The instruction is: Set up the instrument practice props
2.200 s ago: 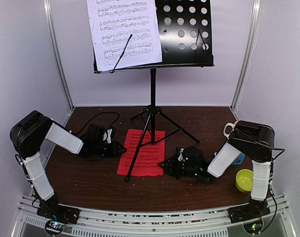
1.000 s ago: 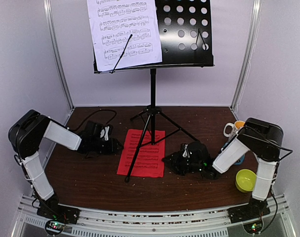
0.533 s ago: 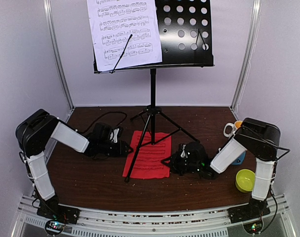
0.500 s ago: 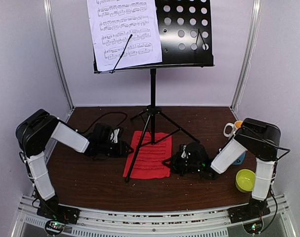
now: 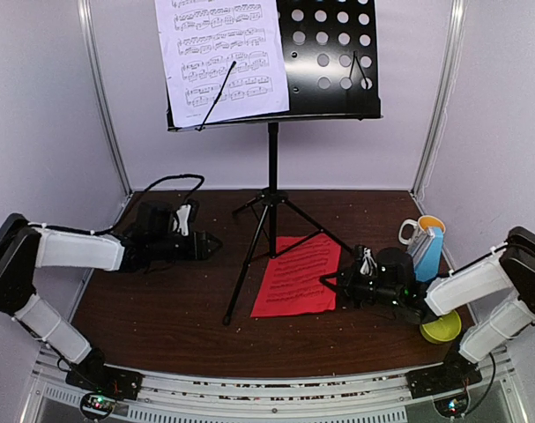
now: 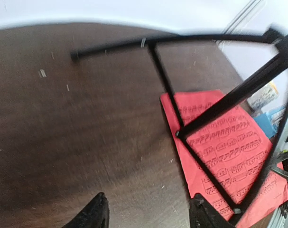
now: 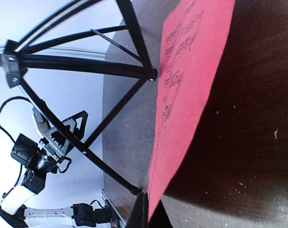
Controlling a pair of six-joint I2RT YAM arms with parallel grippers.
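From above, the table (image 5: 161, 308) has its barest wood at lower left and along the bottom edge, and walls close in the left, right and back. The music stand (image 5: 271, 176) fills the middle, its tripod legs spreading toward lower centre, right and upper left. The white music sheet (image 5: 221, 57) sits on the stand's desk at upper left. At the right edge a white mug (image 5: 410, 232), a blue metronome (image 5: 430, 251) and a yellow bowl (image 5: 439, 328) crowd beside the right arm. The red music sheet (image 5: 298, 275) is just right of centre, its right side raised off the table, between the front and right legs. Its right edge is at the right gripper (image 5: 333, 280). The left gripper (image 5: 211, 243) hangs at middle left, well apart from the red sheet, with the front leg between them.

In the left wrist view, its two fingertips (image 6: 94, 216) show at the bottom edge, spread wide over bare wood. The stand's legs cross the top and right. The red sheet lies at right, partly under them.

In the right wrist view, the red sheet runs from upper right down to bottom centre. There its edge is between two dark fingers (image 7: 140, 211), and the gripper looks pinched on that edge. One finger shows on each side. Tripod legs fan across the upper left, and bare wood fills the right.
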